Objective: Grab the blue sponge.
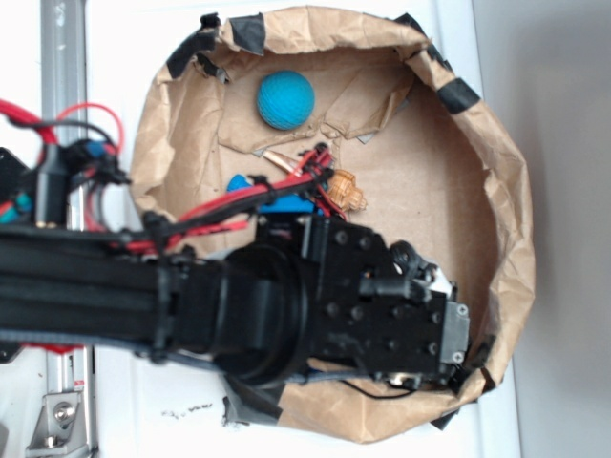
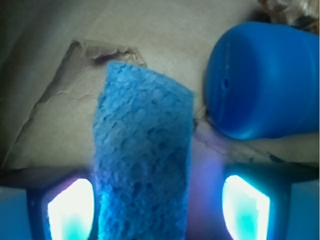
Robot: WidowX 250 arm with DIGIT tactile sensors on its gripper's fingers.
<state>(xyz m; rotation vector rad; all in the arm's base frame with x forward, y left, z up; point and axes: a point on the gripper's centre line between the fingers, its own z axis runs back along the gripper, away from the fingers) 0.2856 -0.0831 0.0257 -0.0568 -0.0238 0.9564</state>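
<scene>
gripper (image 2: 157, 200): released, straddling blue sponge (image 2: 143, 160) | blue bottle (image 2: 265, 80) just beside

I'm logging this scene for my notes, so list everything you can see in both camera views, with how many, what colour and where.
blue sponge: one, light blue, porous, standing between the gripper fingers in the wrist view; hidden under the arm in the exterior view.
blue bottle: one, darker glossy blue, lying right of the sponge.
ball: one, teal-blue, near the far rim of the bag.
tan object: one, golden-brown, beside the arm; too blurred to identify.
paper bag: one, brown, opened into a bowl with black tape on its rim, holding all the items.
table: one, white, under the bag.
gripper: one, black, fingers either side of the sponge, with a gap to the right finger; grip cannot be judged.
arm: one, black with red wiring, reaching in from the left.
</scene>
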